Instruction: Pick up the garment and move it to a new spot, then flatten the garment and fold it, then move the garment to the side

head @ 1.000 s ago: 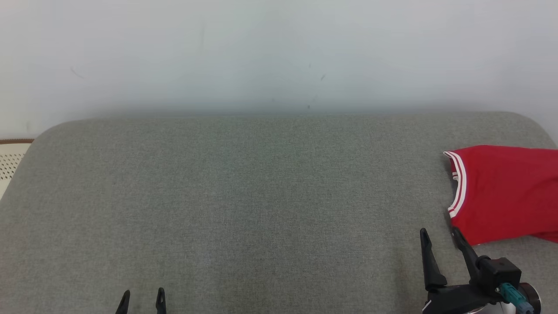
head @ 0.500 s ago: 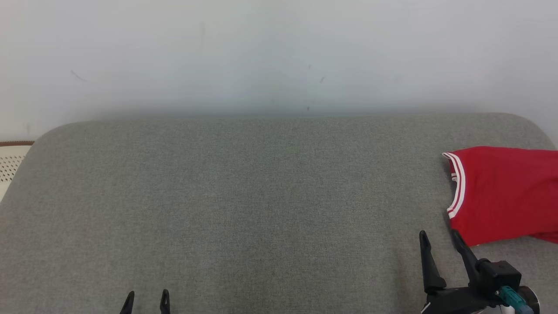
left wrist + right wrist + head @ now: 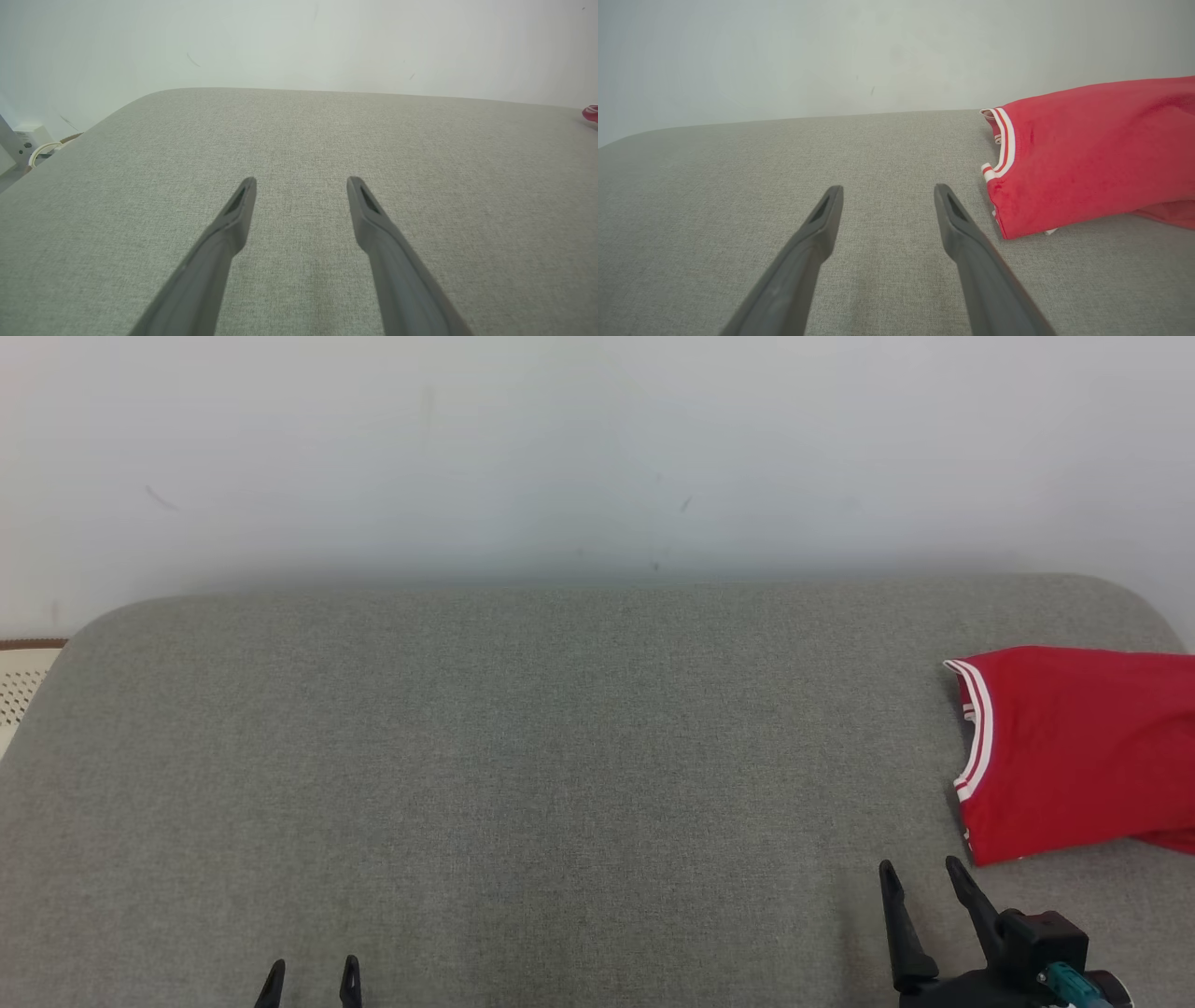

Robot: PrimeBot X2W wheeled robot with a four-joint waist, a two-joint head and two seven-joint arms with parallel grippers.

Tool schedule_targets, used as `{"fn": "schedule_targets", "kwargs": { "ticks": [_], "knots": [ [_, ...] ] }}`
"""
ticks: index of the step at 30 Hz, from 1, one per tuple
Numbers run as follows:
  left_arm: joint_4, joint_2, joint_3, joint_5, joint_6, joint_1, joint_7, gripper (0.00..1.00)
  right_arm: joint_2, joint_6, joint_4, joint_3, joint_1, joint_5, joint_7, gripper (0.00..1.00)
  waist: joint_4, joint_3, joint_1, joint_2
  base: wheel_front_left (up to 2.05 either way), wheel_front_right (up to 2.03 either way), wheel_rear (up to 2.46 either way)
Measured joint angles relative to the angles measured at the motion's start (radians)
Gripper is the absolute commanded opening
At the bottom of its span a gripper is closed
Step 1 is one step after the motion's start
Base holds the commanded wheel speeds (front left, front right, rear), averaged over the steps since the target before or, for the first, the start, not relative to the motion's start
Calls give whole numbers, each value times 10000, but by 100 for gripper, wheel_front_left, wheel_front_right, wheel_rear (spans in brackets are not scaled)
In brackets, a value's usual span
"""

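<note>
Backs right gripper off toward near edge, jaws spread and empty like left gripper; leaves red garment at right end of grey cushion, just far-right of that gripper, long axis left-right, right arm clearly nearer for any regrasp.

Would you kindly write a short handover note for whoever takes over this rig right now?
Left gripper: open, holding nothing, low over the grey padded surface, far from the red garment.
Right gripper: open, holding nothing, close to the garment's near corner, not touching it.
Garment: lies at the surface's right side, compact, white-striped trim facing left. Its right part runs out of the head view.
Done, by the look of it: folded and set to the side.
Left: probably only a check of the fold, since the cut-off part cannot be judged.
</note>
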Motion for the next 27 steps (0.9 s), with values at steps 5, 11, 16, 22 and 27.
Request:
{"fn": "schedule_targets", "kwargs": {
  "ticks": [5, 11, 16, 22, 27],
  "knots": [
    [4, 0, 17, 4, 4, -3, 2, 100, -33, 0, 184, 265, 0, 58, 0, 100, 1, 1, 0, 1, 0, 0, 0],
    [6, 2, 12, 4, 46, -7, 2, 100, -56, 0, 303, 445, -18, 144, 0, 100, 2, 20, 0, 1, 0, 0, 0],
    [2, 0, 19, 6, 52, -12, 2, 100, -67, 0, 222, 420, -30, 148, 0, 100, -10, 63, 0, 1, 0, 0, 0],
    [0, 2, 12, 12, 75, -12, 2, 100, -40, 0, 67, 276, -36, 21, 0, 100, -28, 79, 0, 1, 0, 0, 0],
    [0, 0, 0, 12, 69, -16, 2, 100, -23, 0, 17, 219, -35, -29, 0, 100, -30, 66, 0, 1, 0, 0, 0]
  ]
}}
